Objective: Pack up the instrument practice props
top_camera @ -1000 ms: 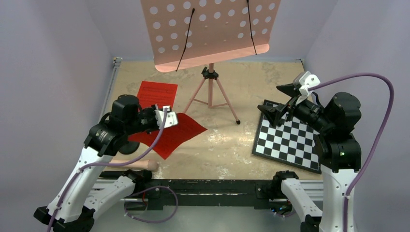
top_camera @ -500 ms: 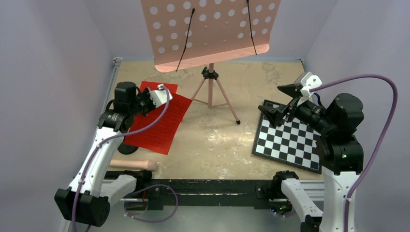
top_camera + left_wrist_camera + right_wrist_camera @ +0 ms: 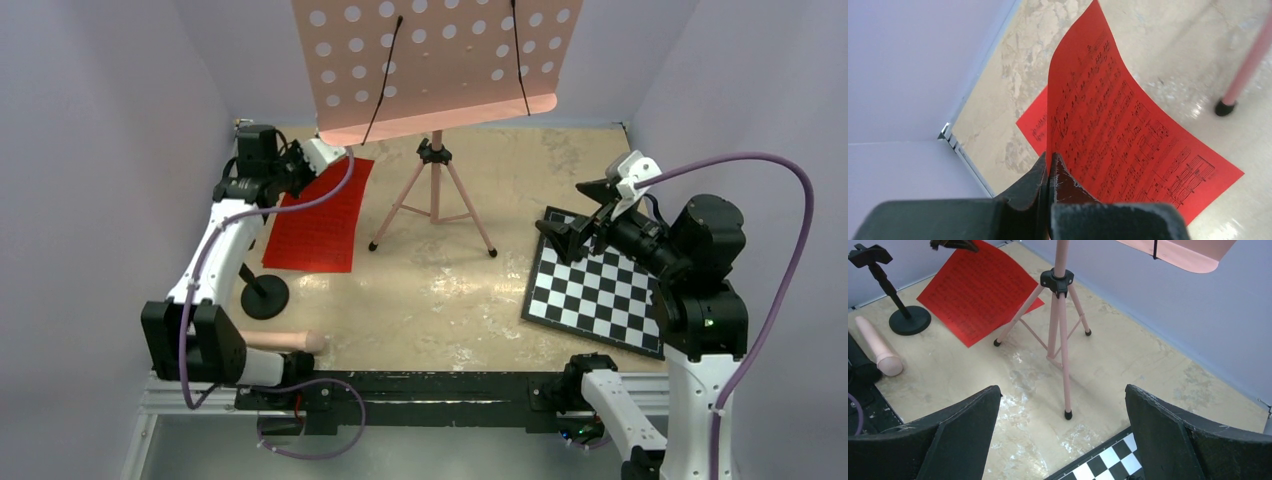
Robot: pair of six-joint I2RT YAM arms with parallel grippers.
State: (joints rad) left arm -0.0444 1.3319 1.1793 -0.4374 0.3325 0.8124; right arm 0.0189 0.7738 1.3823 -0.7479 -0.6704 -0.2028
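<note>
A red page (image 3: 1118,130) is held raised at the far-left of the table (image 3: 450,290), pinched edgewise in the closed left gripper (image 3: 1049,161), while the right gripper (image 3: 585,212) is held wide open and empty; careful stowing is judged to be called for next.

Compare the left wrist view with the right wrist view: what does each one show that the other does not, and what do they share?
Only the left wrist view shows close up the left tool shut on the edge of the red sheet-music page, with its notes readable. Only the right wrist view shows the open right tool, the pink music stand's tripod hub, the black round-based stand, the pink rod and a checkerboard corner. Both show that page, the beige table and a pink stand leg.
</note>
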